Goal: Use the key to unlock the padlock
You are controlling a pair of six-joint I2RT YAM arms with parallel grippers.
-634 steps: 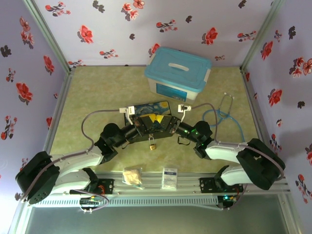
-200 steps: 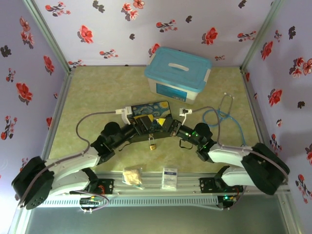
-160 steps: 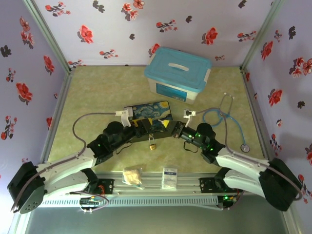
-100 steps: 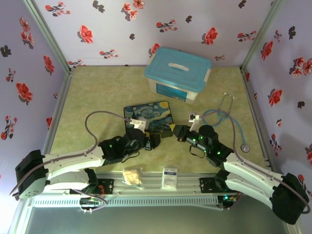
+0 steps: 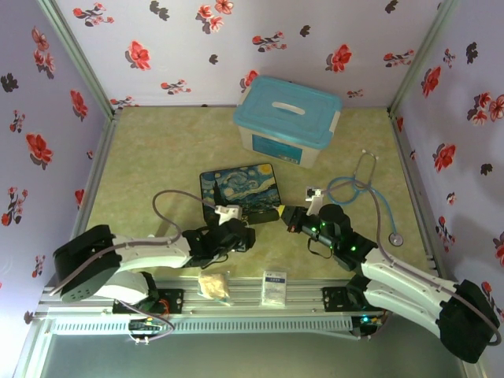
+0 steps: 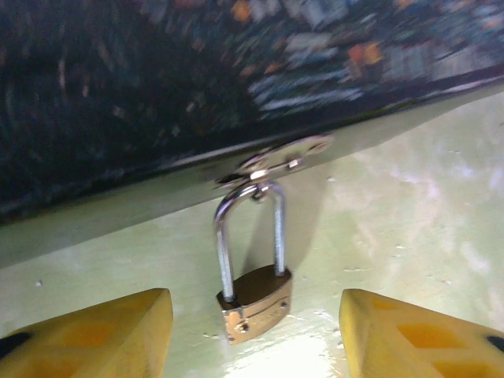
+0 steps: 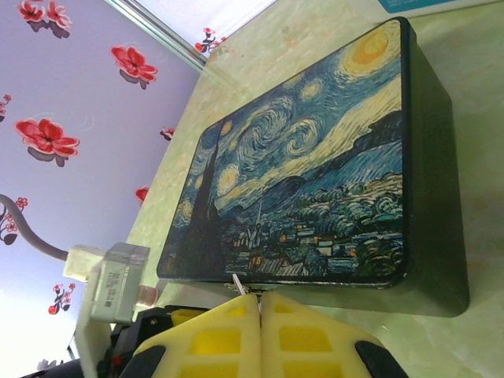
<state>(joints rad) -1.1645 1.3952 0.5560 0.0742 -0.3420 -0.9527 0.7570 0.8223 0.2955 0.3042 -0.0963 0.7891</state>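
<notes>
Brass-gold little padlock (image 6: 253, 303) with a thin silver loop lies on the green table (image 6: 409, 220), just in front of the left gripper (image 5: 239, 235) and between its two yellow fingers (image 6: 102, 331). Its loop hooks through the small metal tab (image 6: 276, 156) on the dark blue box (image 7: 315, 173) painted with a swirly night sky, so the lock looks shut.

The left gripper is wide open and holds nothing. The right gripper (image 7: 260, 303), off to its right, has its fingers pressed together. A tiny silver tip pokes out between them, most likely the thin grey metal key (image 7: 239, 284).

A moment ago both grippers sat over the box's near edge. Now both have pulled back, and the left one is down low facing the lock. I think it is getting ready to hold the lock still, so the key can go in.
</notes>
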